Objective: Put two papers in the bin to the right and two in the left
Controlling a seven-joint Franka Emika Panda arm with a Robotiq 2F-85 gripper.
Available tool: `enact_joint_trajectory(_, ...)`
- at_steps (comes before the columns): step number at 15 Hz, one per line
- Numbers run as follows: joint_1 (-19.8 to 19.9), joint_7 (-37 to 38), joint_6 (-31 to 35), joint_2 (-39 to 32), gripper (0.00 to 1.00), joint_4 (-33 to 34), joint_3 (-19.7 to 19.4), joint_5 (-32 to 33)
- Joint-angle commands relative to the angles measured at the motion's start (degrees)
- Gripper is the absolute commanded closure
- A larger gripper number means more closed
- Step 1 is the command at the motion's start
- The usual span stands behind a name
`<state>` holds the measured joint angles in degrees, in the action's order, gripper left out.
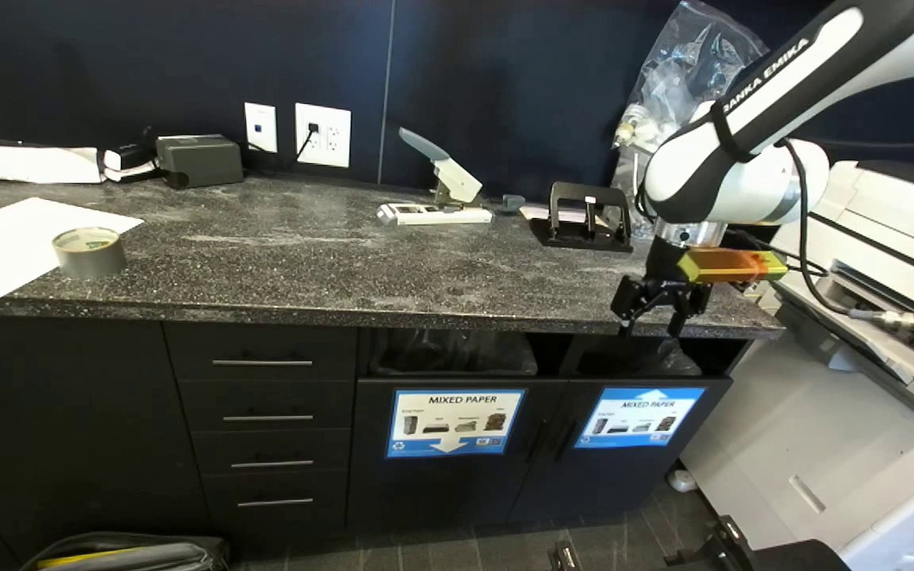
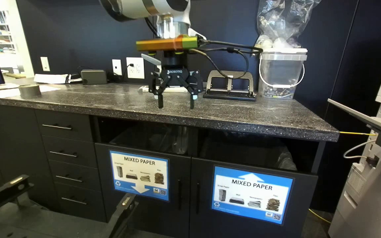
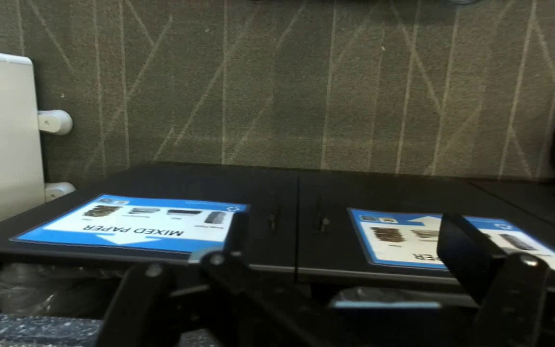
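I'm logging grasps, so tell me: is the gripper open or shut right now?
Open: the gripper has its fingers spread well apart in all three views, with nothing held between them.

1. The countertop [image 1: 306,270] looks like speckled stone, low in sheen.
2. The white sheet [image 1: 5,246] looks like smooth paper.
3. The bin liners [image 3: 56,289] are thin, glossy plastic.
4. The drawer handles [image 1: 263,363] look metallic.
5. The floor [image 3: 277,96] looks like rough carpet.
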<state>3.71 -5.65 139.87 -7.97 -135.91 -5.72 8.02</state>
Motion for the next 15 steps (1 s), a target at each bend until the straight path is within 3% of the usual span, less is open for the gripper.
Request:
enact_joint_trajectory(1, -1.0, -4.1, -7.7, 14.2, 0.00, -7.6, 3.4, -7.0)
enact_joint_trajectory(7, -5.6, -9.4, -26.6, 33.6, 0.00, -13.9, 4.3, -13.8)
enact_joint_trajectory(11, -9.7, -8.4, -38.0, 45.2, 0.00, -15.2, 6.2, -14.3)
enact_joint_trajectory(13, -11.5, -8.1, -40.1, 49.2, 0.00, -15.0, 7.8, -13.0)
enact_joint_trajectory(15, -12.2, -7.1, -38.1, 52.3, 0.00, -15.4, 10.2, -9.3)
